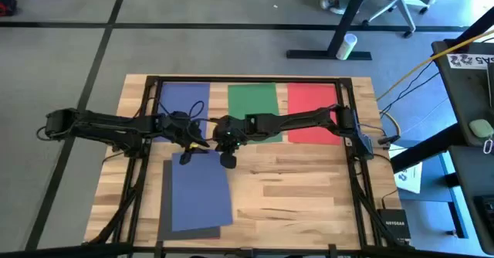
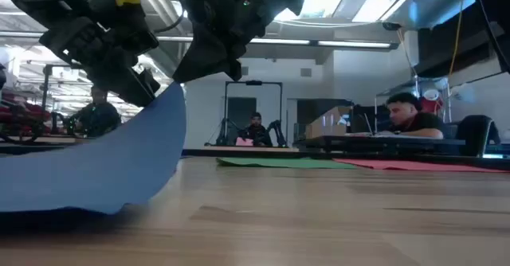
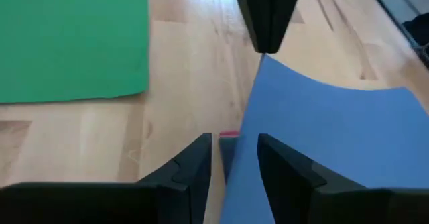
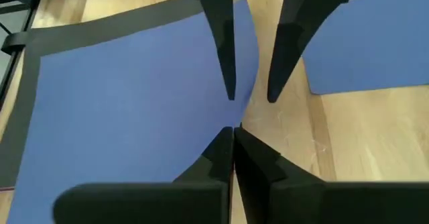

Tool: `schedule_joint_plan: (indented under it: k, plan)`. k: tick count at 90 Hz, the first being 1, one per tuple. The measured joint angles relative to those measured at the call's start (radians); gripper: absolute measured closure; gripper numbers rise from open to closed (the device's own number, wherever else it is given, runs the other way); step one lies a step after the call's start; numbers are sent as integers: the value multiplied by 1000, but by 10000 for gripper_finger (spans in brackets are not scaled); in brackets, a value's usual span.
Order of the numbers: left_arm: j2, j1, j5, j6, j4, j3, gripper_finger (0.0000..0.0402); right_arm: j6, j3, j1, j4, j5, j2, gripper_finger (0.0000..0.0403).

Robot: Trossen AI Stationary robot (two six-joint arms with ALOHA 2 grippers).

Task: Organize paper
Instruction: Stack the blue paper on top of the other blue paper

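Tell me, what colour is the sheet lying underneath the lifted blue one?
Dark grey, nearly black. It peeks out beside the blue sheet, best seen in the high view.

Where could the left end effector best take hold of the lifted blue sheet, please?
On the blue sheet's raised edge, beside the corner that the right end effector pinches. That end curls up off the table, while the rest lies flat on the dark sheet. Bring the left end effector in from its own side, open fingers straddling it.
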State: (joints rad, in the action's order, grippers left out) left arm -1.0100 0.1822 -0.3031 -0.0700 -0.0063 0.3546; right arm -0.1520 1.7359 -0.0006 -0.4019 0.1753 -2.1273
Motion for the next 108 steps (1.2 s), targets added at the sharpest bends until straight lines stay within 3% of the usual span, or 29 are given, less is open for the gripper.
schedule_joint_plan:
  k: [19,38,51,71,108]
  plan:
    - [-24,0,17,-16,12,0,308,1,0,0,1,-2,0,403]
    - [-122,2,78,56,55,0,392,4,0,0,2,-11,0,403]
    - [-174,-2,130,117,82,0,401,7,0,0,3,-12,0,403]
    - [-177,2,171,82,87,20,401,25,0,0,-4,-51,1,401]
    - [-179,62,389,-206,-276,268,401,57,1,0,-104,-135,65,402]
